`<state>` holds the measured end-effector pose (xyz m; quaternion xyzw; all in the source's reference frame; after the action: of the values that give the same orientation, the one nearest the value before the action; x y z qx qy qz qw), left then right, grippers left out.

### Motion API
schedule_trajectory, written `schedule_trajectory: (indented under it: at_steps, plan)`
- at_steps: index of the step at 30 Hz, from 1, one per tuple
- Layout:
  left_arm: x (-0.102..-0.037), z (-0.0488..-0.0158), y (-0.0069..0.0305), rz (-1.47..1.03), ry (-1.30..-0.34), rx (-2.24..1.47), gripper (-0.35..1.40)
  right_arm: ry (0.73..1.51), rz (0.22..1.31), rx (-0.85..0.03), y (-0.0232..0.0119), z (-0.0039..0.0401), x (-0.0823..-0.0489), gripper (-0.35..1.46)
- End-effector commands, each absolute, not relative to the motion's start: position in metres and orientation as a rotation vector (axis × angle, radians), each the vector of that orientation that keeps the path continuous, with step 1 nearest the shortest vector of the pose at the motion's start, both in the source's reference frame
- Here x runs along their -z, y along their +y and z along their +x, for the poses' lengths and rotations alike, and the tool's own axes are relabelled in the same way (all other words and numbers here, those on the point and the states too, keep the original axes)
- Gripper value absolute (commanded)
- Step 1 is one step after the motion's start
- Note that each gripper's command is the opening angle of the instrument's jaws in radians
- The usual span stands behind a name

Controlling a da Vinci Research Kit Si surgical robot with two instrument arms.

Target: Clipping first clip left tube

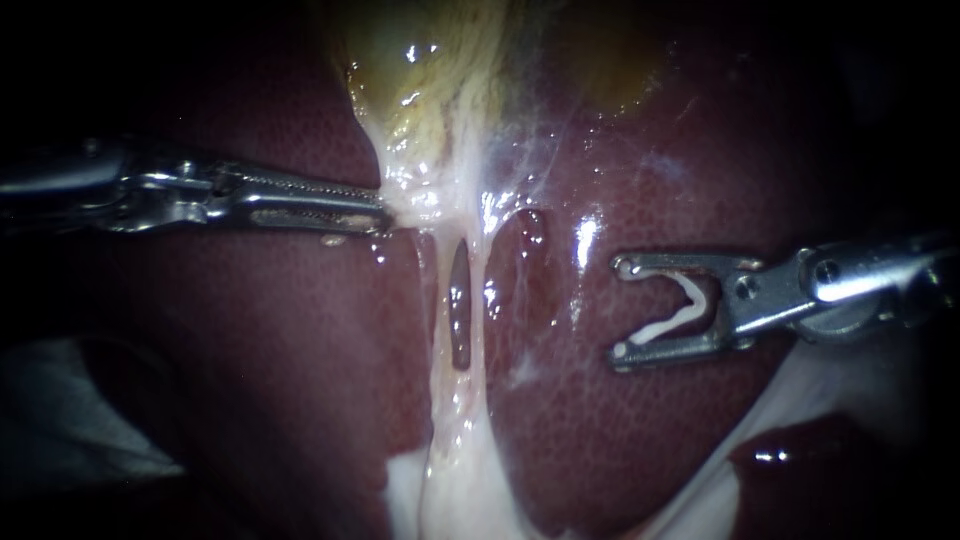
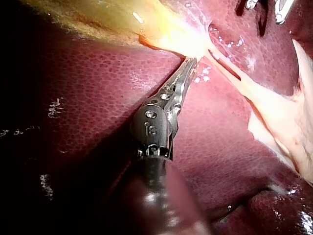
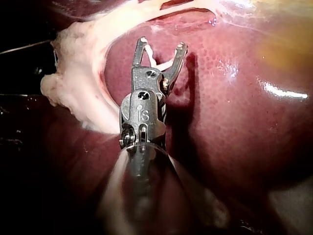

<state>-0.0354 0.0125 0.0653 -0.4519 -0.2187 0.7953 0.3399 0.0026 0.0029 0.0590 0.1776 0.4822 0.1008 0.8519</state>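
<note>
The yellowish gallbladder (image 1: 430, 90) narrows downward into pale strands. A dark slit separates the left tube (image 1: 434, 300) from the right tube (image 1: 479, 295). My left instrument (image 1: 385, 214) reaches in from the left, and its jaws are shut on the tissue at the gallbladder's neck (image 2: 191, 55). My right instrument (image 1: 618, 310) hovers over the liver to the right of both tubes, apart from them. Its jaws stand wide and hold a white V-shaped clip (image 1: 676, 310) between them. In the right wrist view, that clip (image 3: 157, 61) sits in the jaws (image 3: 162, 43), short of the pale tissue band.
Dark red liver (image 1: 300, 350) lies under and around the tubes. A second opening (image 1: 522, 262) shows to the right of the right tube. Pale fatty tissue (image 3: 78, 93) bunches beside the right instrument. A pale sheet (image 1: 850, 385) shows at the lower right.
</note>
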Motion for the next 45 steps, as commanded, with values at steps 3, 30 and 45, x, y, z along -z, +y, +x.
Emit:
schedule_trajectory:
  at_steps: [3,30,45]
  plan:
    - [-0.0638,-0.0349,0.0128,-1.175,-0.58,-2.066,-0.35,1.015,0.374,-0.212,0.0029,0.0026,-0.059,0.5]
    - [-0.0559,-0.0321,0.0147,-1.226,-0.533,-2.059,-0.35,1.073,0.466,-0.168,-0.0005,0.0115,-0.0591,0.5]
    - [-0.0559,-0.0323,0.0146,-1.226,-0.531,-2.059,-0.35,1.11,0.53,-0.198,-0.0018,0.0168,-0.0632,0.5]
